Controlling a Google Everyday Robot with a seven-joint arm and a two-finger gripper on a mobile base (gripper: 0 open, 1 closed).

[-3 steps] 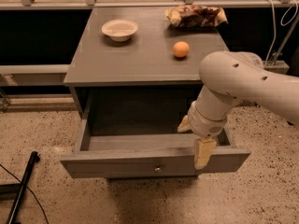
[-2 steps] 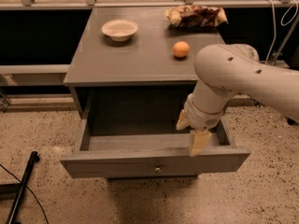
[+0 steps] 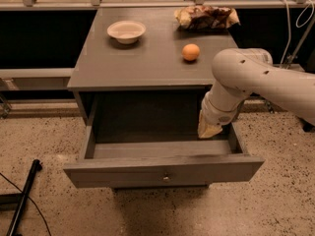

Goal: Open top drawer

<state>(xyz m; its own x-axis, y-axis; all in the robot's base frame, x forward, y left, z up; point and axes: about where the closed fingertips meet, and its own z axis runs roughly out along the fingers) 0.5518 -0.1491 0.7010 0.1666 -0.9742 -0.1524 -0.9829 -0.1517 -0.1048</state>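
Note:
The top drawer (image 3: 162, 168) is a wide grey wooden drawer with a small round brass knob (image 3: 166, 178) at the centre of its front. It stands pulled far out of the grey cabinet (image 3: 142, 58), and its shallow grey interior shows with nothing in it. My gripper (image 3: 209, 129) hangs at the end of the white arm (image 3: 251, 80), above the drawer's back right corner. It is apart from the knob and the front panel.
On the cabinet top stand a white bowl (image 3: 126, 31), an orange (image 3: 191, 52) and a crumpled snack bag (image 3: 206, 16). A black pole (image 3: 22, 200) and cable lie on the speckled floor at the lower left. A railing runs behind the cabinet.
My gripper has drawn back from the drawer's front edge toward the cabinet. The arm has moved back with it. The drawer has stayed pulled out.

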